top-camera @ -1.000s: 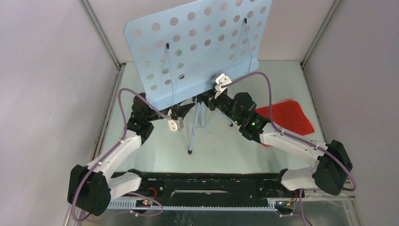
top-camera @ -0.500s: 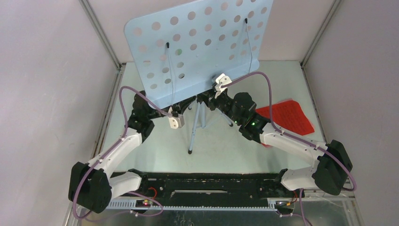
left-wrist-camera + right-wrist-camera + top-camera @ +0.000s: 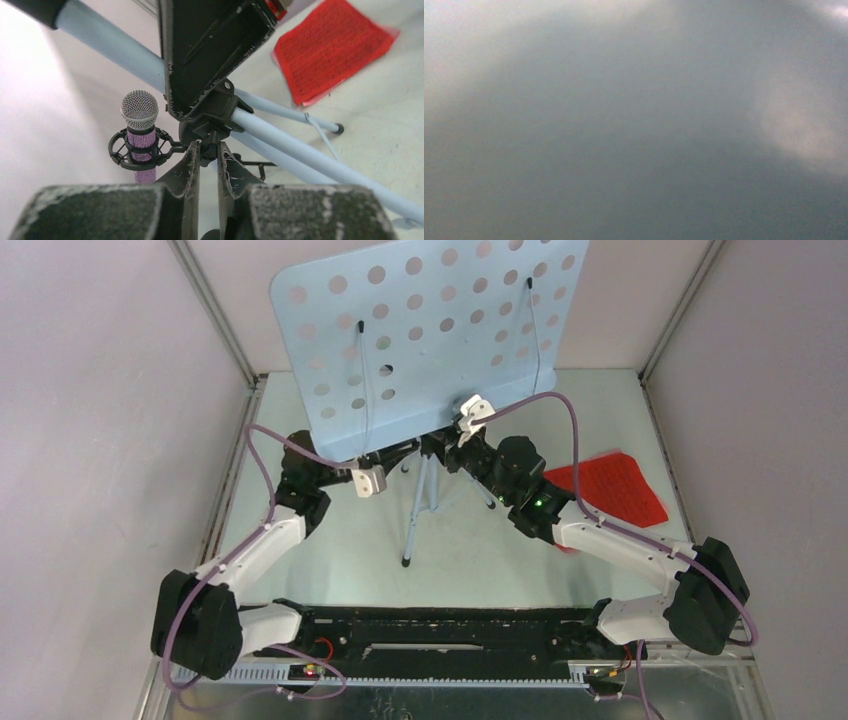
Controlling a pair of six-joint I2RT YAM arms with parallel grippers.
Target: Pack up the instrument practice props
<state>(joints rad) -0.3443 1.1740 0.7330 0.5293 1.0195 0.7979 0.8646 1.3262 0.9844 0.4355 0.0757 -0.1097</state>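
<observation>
The pale blue perforated music desk (image 3: 440, 330) stands tilted on the blue-grey tripod (image 3: 415, 520) at mid table. My left gripper (image 3: 209, 150) reaches under the desk's lower edge (image 3: 398, 453). Its fingers are nearly together, pinching the black joint knob (image 3: 210, 131) at the tripod's head. My right gripper (image 3: 438, 447) is tucked under the desk from the right; its jaws are hidden and its wrist view is a grey blur. A glittery purple microphone (image 3: 140, 135) sits in a black mount (image 3: 117, 150) behind the stand. The red cloth lies at the right. The mint microphone is out of view.
Tripod legs (image 3: 305, 160) spread across the tabletop toward the red cloth (image 3: 332, 50). Pale walls and metal frame posts (image 3: 215, 320) close in the left, back and right. A black rail (image 3: 450, 635) runs along the near edge between the arm bases.
My left gripper has closed under the desk on the tripod's head joint. The music desk has shifted slightly up and right. The right arm has not moved.
</observation>
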